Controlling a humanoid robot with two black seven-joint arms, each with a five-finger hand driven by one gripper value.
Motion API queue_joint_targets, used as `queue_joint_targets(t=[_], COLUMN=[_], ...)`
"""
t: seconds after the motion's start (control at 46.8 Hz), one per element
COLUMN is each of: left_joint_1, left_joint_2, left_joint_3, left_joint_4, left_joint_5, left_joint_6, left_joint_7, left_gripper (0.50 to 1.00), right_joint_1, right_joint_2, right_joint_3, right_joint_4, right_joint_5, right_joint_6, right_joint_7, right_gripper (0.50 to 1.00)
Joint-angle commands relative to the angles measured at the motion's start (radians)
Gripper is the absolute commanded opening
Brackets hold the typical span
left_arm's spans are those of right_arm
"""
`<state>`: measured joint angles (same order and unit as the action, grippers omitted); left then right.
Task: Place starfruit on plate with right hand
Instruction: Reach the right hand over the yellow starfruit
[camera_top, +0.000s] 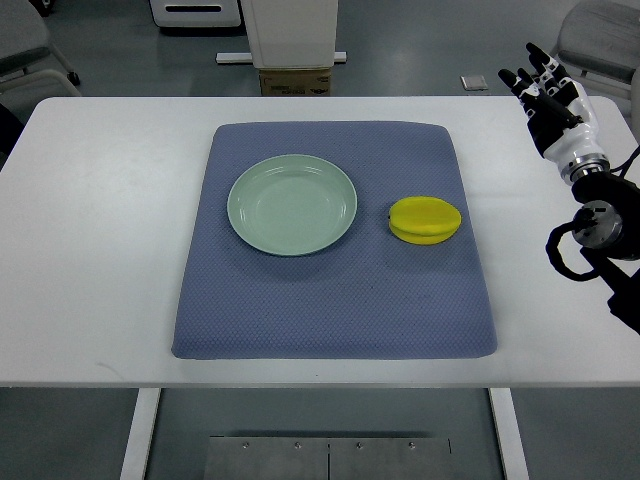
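From my feed I look steeply down on a white worktop (90, 250) that fills most of the view. Beyond its far edge the room shows a grey floor (420, 60). At about 11 o'clock of the picture a chair (25, 45) pokes in at the corner, and a white unit (195, 12) with dark slots stands a little further right along the top edge. At 12 o'clock I see a white column base (292, 30) with a cardboard box (295, 80) just in front of it. A small pale scrap (473, 82) lies on the floor toward 1 o'clock, and a second grey seat (600, 35) sits in the top right corner.

A blue-grey mat (330, 310) covers the middle of the worktop. On it, left of centre, rests a pale green plate (292, 204), bare inside. At 3 o'clock from the plate, near it but not touching, the yellow starfruit (425, 220) lies on the mat.

Further right, at 2 o'clock of the view, my right hand (555, 105) hangs over the worktop's far right corner, well apart from the fruit. Its dark fingers (530, 75) are extended and relaxed, gripping nothing. The dark wrist and cabling trail toward the right edge.

Below the near edge I can make out the worktop's white legs (140, 430) and a metal floor plate (328, 458).
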<state>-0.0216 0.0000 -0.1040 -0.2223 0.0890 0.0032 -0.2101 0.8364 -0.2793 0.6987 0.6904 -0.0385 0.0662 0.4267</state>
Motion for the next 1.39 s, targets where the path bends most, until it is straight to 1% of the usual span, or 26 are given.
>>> queue_joint_targets(t=[0.0,0.107,0.15,0.321,0.449,0.513,0.663,0.727,0.791,0.855,0.919,1.069,1.219,1.368], left_joint_1=[0.0,0.0,0.0,0.0,0.0,0.0,0.0,0.0,0.0,0.0,0.0,0.0,0.0,0.0], left_joint_2=[0.0,0.0,0.0,0.0,0.0,0.0,0.0,0.0,0.0,0.0,0.0,0.0,0.0,0.0], left_joint_3=[0.0,0.0,0.0,0.0,0.0,0.001,0.0,0.0,0.0,0.0,0.001,0.0,0.0,0.0], left_joint_4=[0.0,0.0,0.0,0.0,0.0,0.0,0.0,0.0,0.0,0.0,0.0,0.0,0.0,0.0], left_joint_5=[0.0,0.0,0.0,0.0,0.0,0.0,0.0,0.0,0.0,0.0,0.0,0.0,0.0,0.0], left_joint_6=[0.0,0.0,0.0,0.0,0.0,0.0,0.0,0.0,0.0,0.0,0.0,0.0,0.0,0.0], left_joint_7=[0.0,0.0,0.0,0.0,0.0,0.0,0.0,0.0,0.0,0.0,0.0,0.0,0.0,0.0], left_gripper=[1.0,1.0,1.0,1.0,1.0,1.0,1.0,1.0,1.0,1.0,1.0,1.0,1.0,1.0], right_joint_1=[-0.005,-0.005,-0.002,0.012,0.049,0.058,0.088,0.113,0.136,0.162,0.182,0.227,0.23,0.228], right_joint_2=[0.0,0.0,0.0,-0.011,-0.02,-0.047,-0.098,-0.116,-0.141,-0.164,-0.19,-0.251,-0.254,-0.242], right_joint_3=[-0.008,-0.025,-0.042,-0.116,-0.195,-0.217,-0.261,-0.317,-0.386,-0.448,-0.507,-0.63,-0.65,-0.697], right_joint_4=[-0.014,-0.028,-0.025,0.004,0.003,0.008,0.017,0.024,0.038,0.063,0.101,0.187,0.202,0.205], right_joint_5=[-0.003,-0.004,-0.006,-0.021,-0.147,-0.198,-0.239,-0.267,-0.303,-0.33,-0.348,-0.411,-0.5,-0.583], right_joint_6=[0.003,0.033,0.035,0.044,0.056,0.063,0.122,0.133,0.133,0.133,0.133,0.127,0.119,0.061], right_joint_7=[0.026,0.087,0.098,0.099,0.101,0.101,0.101,0.101,0.103,0.118,0.132,0.135,0.136,0.136], right_gripper=[1.0,1.0,1.0,1.0,1.0,0.998,0.993,0.993,0.991,0.989,0.989,0.987,0.981,0.947])
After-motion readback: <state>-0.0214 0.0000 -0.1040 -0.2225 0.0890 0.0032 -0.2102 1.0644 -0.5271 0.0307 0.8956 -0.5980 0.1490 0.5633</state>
